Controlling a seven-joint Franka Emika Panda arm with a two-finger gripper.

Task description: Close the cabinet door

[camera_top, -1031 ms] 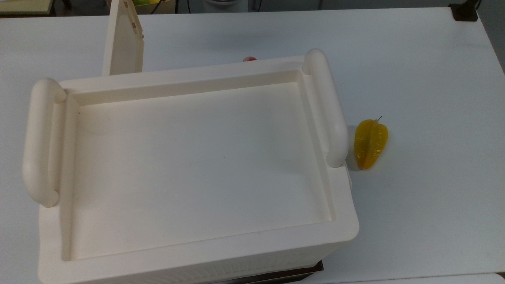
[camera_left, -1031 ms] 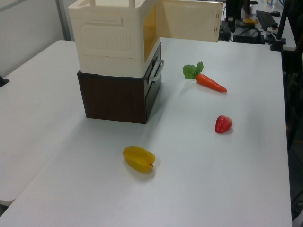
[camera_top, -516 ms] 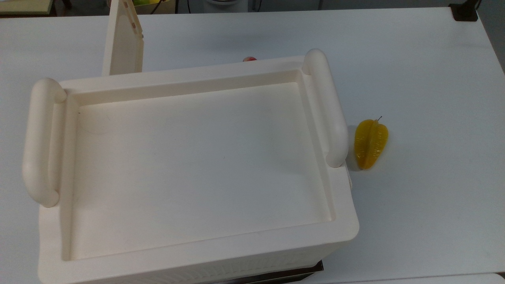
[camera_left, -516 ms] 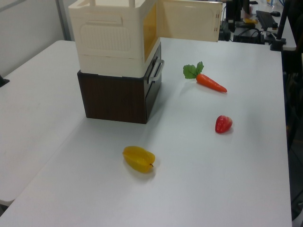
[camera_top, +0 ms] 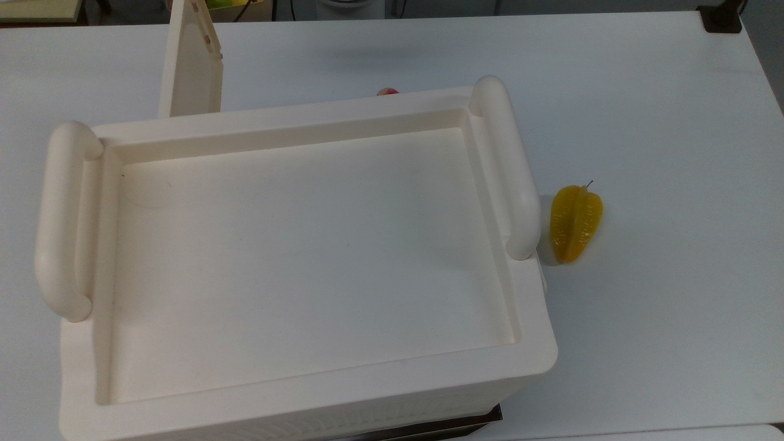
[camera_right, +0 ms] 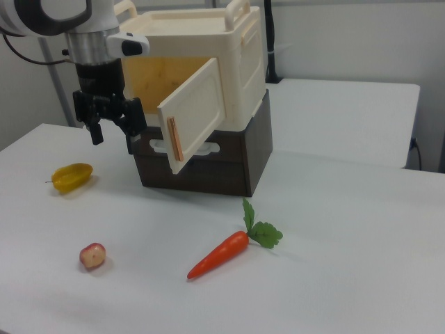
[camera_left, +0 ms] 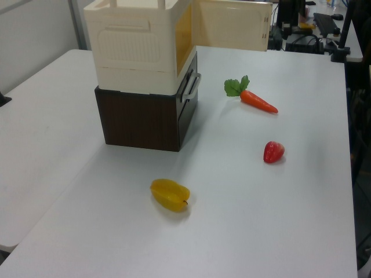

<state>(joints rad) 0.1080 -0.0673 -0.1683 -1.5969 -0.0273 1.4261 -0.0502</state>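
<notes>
White tabletop (camera_right: 334, 278) is carrying 1 cabinet (camera_right: 215, 49), a cream ribbed plastic box sitting on 1 dark brown drawer unit (camera_right: 208, 163). Its 1 cabinet door (camera_right: 195, 111), a thin flat panel, is swinging open off the cabinet's front. 1 gripper (camera_right: 111, 139) is hanging beside that door, fingers spread, pinching nothing. Near the cabinet are lying 1 ridged yellow starfruit (camera_right: 71, 177), 1 red strawberry (camera_right: 92, 255) and 1 carrot (camera_right: 229, 254).

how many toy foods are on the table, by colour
yellow: 1, ridged plastic starfruit
orange: 1, plastic carrot with green leaves
red: 1, small round plastic fruit
total: 3
</notes>
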